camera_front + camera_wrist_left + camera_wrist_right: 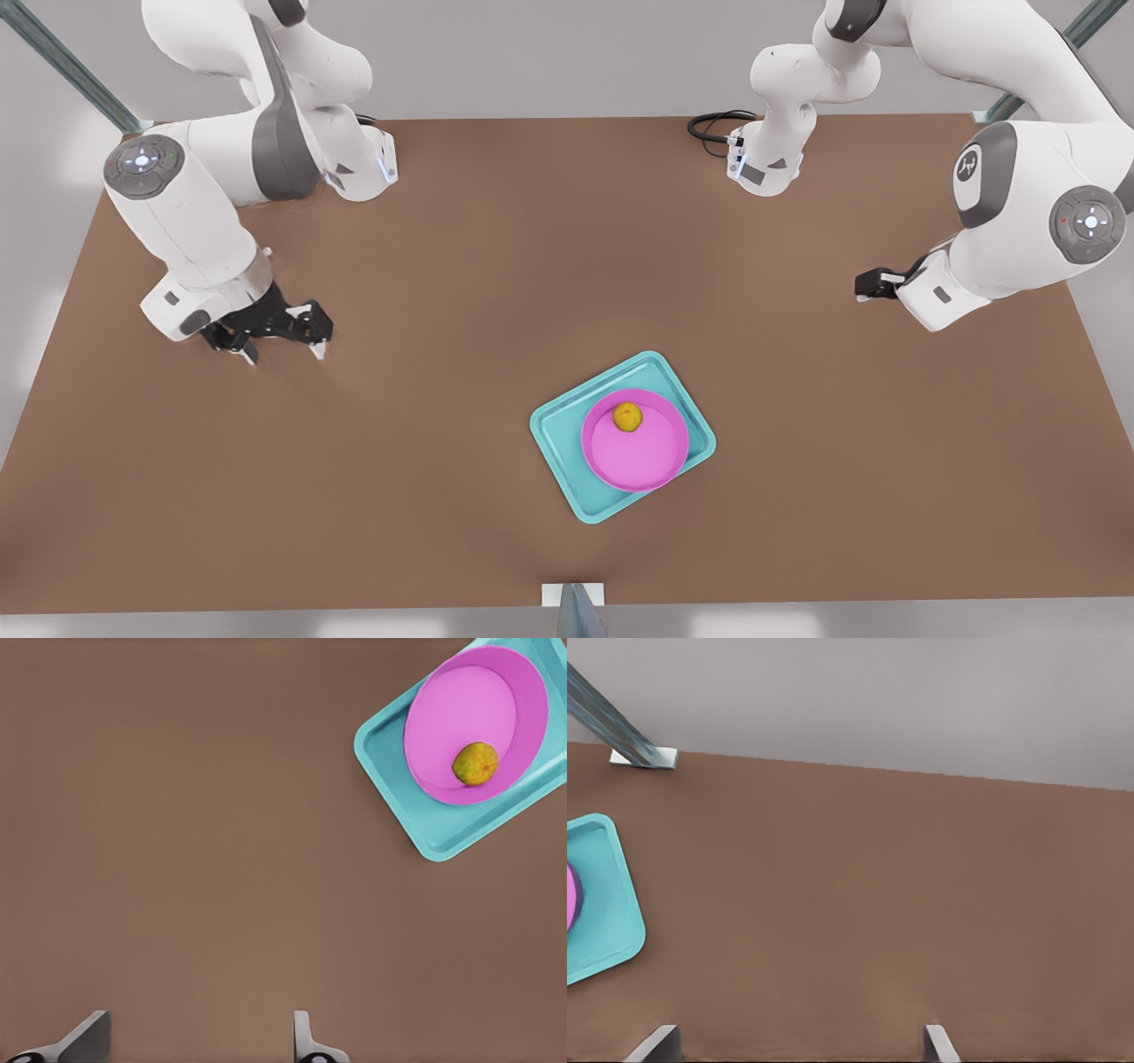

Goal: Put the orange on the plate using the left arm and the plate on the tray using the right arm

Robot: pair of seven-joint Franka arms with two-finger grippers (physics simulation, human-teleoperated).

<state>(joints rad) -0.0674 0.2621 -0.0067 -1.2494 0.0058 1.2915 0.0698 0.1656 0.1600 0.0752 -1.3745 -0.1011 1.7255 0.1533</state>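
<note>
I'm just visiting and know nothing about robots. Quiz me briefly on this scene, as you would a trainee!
1. True or false: the orange lies on the pink plate.
2. What does the plate rest in? A) the teal tray B) the bare table C) a gripper
3. Fill in: the left gripper, at the front view's left, and the right gripper, at the front view's right, both have their fingers ____ and hold nothing.
Key: 1 true; 2 A; 3 open.
</note>
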